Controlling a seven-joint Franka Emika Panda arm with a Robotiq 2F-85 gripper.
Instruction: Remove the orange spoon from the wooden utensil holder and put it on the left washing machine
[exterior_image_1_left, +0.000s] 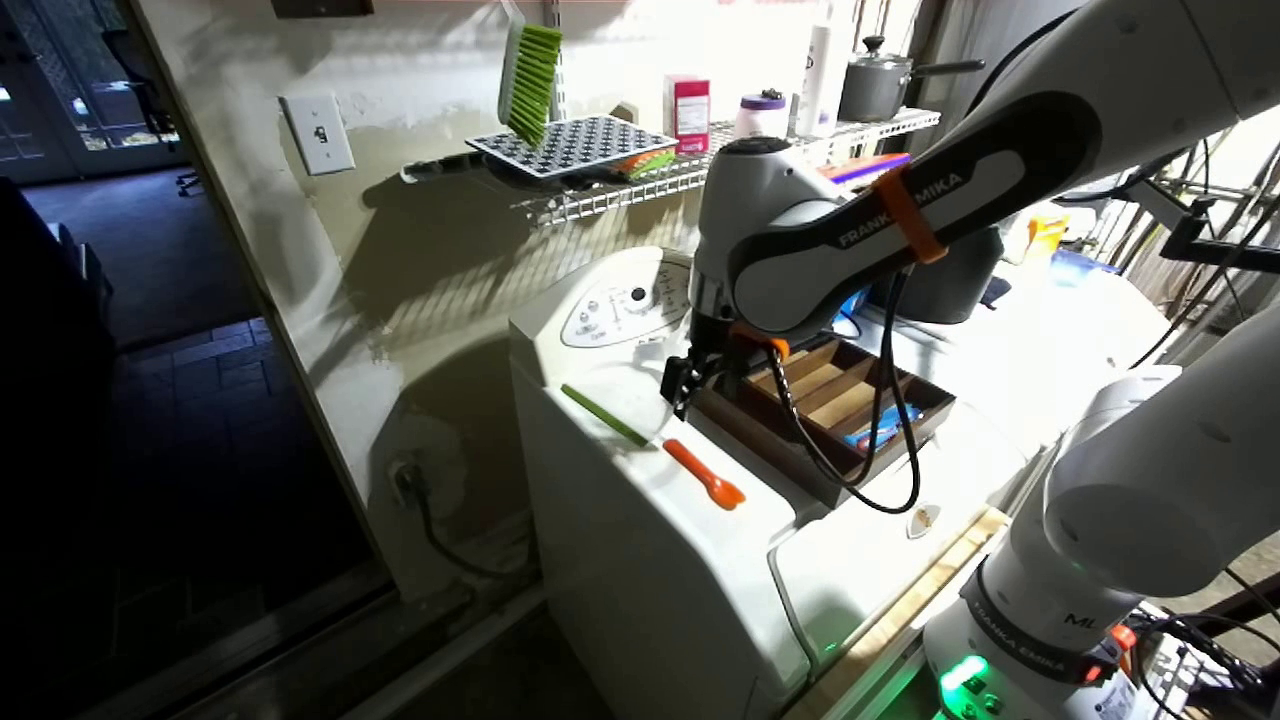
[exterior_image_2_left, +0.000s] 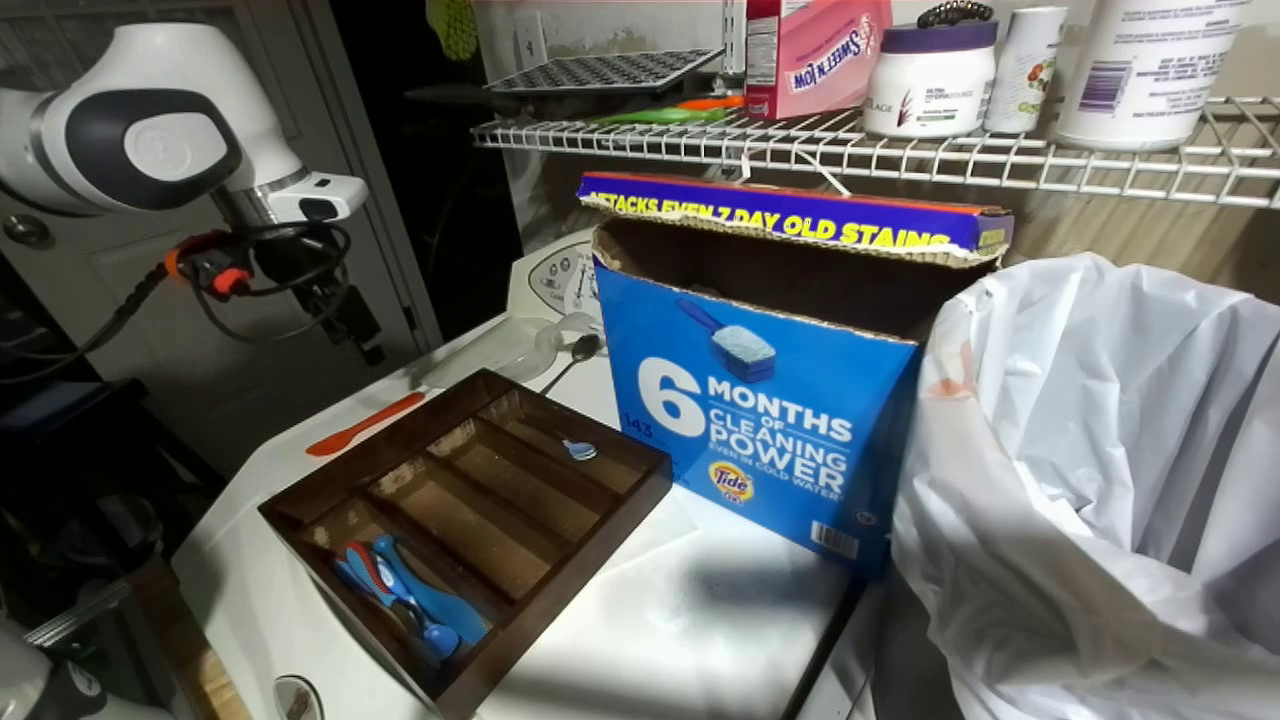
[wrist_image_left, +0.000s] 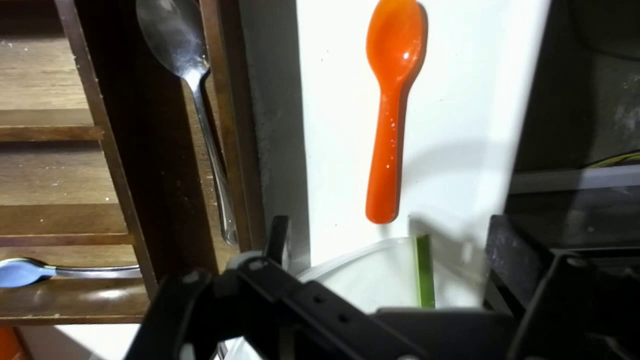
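Orange spoon (wrist_image_left: 387, 115): flat on the desk (exterior_image_2_left: 620, 630), outside the wooden utensil holder (exterior_image_2_left: 560, 590) and apart from it; in the wrist view its bowl points to 12 o'clock, its handle to 6.
Washing machine (exterior_image_1_left: 610, 560): white, its top being that desk; the control panel (exterior_image_1_left: 630, 305) sits at 11 o'clock from the orange spoon in an exterior view.
Pincer (wrist_image_left: 390, 235): spread wide above the desk, two black fingers (wrist_image_left: 277, 240) well apart; in the wrist view the orange spoon's handle ends at 12 o'clock from the gap.
Green strip (wrist_image_left: 424, 270): on the desk, at 10 o'clock from the orange spoon in an exterior view.
Wooden utensil holder: dark brown, divided into compartments, at 9 o'clock from the orange spoon in the wrist view.
Metal spoon (wrist_image_left: 175, 40): inside the long side compartment, its bowl pointing between 11 and 12 o'clock in the wrist view.
Blue utensils (exterior_image_2_left: 440, 605): in the compartment at 7 o'clock of the holder, in an exterior view.
Dark-bowled spoon (exterior_image_2_left: 585, 347): outside the holder at 1 o'clock in an exterior view, its handle running toward the rim.
Tide box (exterior_image_2_left: 760, 470): blue cardboard, standing at 2 o'clock from the holder in an exterior view, with a white liner (exterior_image_2_left: 1000, 450) at its 3 o'clock.
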